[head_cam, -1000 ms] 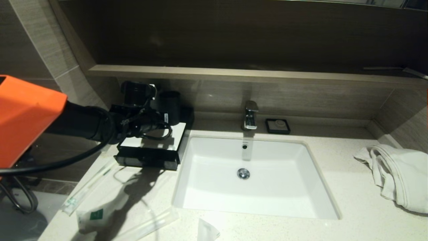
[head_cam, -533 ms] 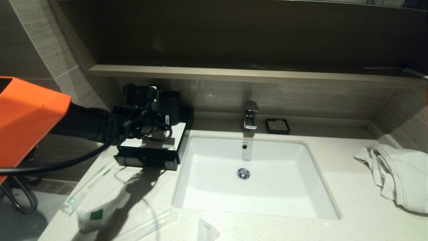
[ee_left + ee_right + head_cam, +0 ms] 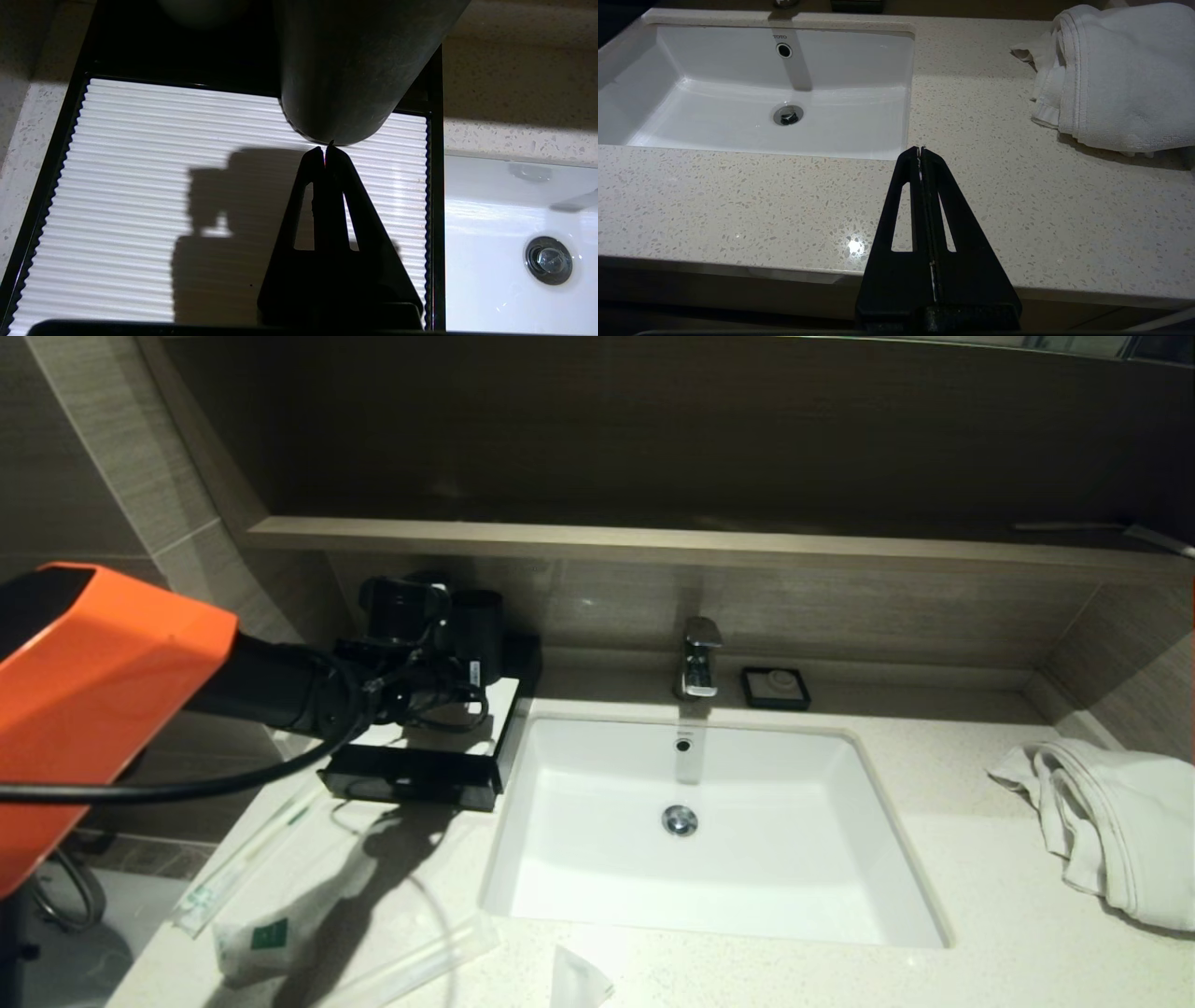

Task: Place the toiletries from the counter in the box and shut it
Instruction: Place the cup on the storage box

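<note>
We hold the left gripper (image 3: 325, 151), fingers pressed together and empty, over the box (image 3: 425, 747) top beside the dark cup (image 3: 345, 70). 4 toiletry packets (image 3: 257, 933) remain on the counter (image 3: 934, 859); we approach the drawer pull squarely, avoiding the cup.

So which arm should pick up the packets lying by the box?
Left, probably. The left pincer, shut, hangs over the box, and the packets lie on the counter just in front. The right pincer, shut, sits across the sink near the towel.
</note>
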Available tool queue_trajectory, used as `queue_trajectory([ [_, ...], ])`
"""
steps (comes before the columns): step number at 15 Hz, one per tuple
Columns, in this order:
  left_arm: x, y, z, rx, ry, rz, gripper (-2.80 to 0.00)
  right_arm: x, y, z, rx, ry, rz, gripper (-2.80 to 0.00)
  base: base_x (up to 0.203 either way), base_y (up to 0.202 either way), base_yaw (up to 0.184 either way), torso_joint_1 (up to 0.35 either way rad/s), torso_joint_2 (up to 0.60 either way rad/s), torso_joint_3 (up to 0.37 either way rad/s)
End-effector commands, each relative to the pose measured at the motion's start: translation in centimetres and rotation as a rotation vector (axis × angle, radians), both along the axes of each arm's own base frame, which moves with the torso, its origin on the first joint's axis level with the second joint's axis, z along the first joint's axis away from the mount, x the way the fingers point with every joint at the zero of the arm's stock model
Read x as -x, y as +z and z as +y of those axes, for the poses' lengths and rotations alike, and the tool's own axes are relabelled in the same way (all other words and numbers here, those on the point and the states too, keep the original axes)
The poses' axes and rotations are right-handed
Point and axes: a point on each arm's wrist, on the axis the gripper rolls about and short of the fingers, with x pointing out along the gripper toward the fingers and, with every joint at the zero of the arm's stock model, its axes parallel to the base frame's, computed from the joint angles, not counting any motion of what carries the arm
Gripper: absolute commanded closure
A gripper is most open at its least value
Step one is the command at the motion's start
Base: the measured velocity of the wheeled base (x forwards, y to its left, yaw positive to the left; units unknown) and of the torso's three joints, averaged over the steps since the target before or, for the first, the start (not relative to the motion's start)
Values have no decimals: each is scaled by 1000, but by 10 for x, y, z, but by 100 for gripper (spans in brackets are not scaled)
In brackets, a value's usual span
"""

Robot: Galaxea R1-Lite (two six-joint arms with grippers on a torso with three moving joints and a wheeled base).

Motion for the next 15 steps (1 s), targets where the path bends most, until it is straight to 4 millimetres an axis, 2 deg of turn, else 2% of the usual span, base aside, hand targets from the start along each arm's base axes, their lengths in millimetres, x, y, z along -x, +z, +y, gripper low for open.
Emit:
queue_trajectory([
  [1,-5,-5,-2,-1,1,4,0,0,0,0,0,0,0,0,0,0,0,0,0,0],
  [15,-27,-14,-8,4,3,-15,0,0,0,0,0,0,0,0,0,0,0,0,0,0],
])
